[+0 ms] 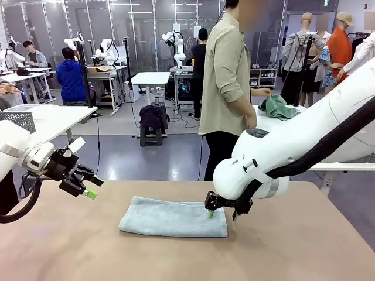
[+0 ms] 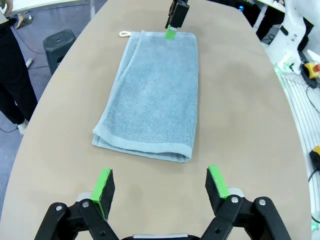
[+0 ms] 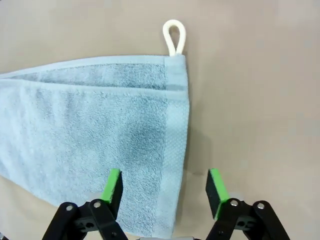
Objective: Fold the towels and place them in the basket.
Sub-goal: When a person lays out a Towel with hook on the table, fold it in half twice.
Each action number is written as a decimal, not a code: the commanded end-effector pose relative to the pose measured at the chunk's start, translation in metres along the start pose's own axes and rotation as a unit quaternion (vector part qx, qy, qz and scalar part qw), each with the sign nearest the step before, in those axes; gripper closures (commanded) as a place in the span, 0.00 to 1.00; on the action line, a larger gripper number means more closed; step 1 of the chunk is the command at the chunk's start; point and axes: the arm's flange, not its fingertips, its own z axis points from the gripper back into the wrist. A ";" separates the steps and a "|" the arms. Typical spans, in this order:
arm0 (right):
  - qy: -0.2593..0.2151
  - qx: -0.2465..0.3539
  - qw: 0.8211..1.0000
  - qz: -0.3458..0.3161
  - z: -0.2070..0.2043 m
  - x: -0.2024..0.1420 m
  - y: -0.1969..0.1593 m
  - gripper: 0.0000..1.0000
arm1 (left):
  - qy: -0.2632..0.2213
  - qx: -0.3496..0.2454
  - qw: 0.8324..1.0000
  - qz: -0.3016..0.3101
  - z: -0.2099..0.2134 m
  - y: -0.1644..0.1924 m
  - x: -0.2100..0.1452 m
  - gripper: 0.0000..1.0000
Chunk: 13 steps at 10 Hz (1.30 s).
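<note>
A pale grey-blue towel (image 1: 173, 216) (image 2: 150, 95) (image 3: 90, 130) lies folded in half on the brown table, a white loop (image 3: 174, 36) (image 2: 124, 34) at its far right corner. My right gripper (image 1: 222, 213) (image 3: 163, 186) (image 2: 175, 25) is open, low over the towel's right short edge, one pad above the cloth and the other above bare table. My left gripper (image 1: 94, 187) (image 2: 161, 184) hangs open and empty above the table, left of the towel. A green cloth (image 1: 276, 107) lies on a white table behind, by the person's hand. A grey mesh basket (image 1: 17, 120) stands far left.
A person (image 1: 225, 76) stands at the table's far edge, turned toward the white table (image 1: 281, 123) behind. Bare brown tabletop (image 1: 304, 246) surrounds the towel on all sides. Another white table (image 1: 53, 117) stands off to the left.
</note>
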 end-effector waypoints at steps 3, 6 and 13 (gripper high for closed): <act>-0.020 -0.015 1.000 -0.010 -0.010 0.007 0.012 0.38 | 0.002 0.002 1.000 -0.002 0.000 0.001 0.002 0.08; -0.015 -0.020 1.000 -0.014 -0.013 0.008 0.011 0.38 | 0.002 0.002 1.000 -0.002 0.000 0.001 0.002 0.08; 0.002 -0.024 1.000 -0.019 -0.017 0.009 0.012 0.58 | 0.002 0.002 1.000 -0.002 0.000 0.001 0.002 0.08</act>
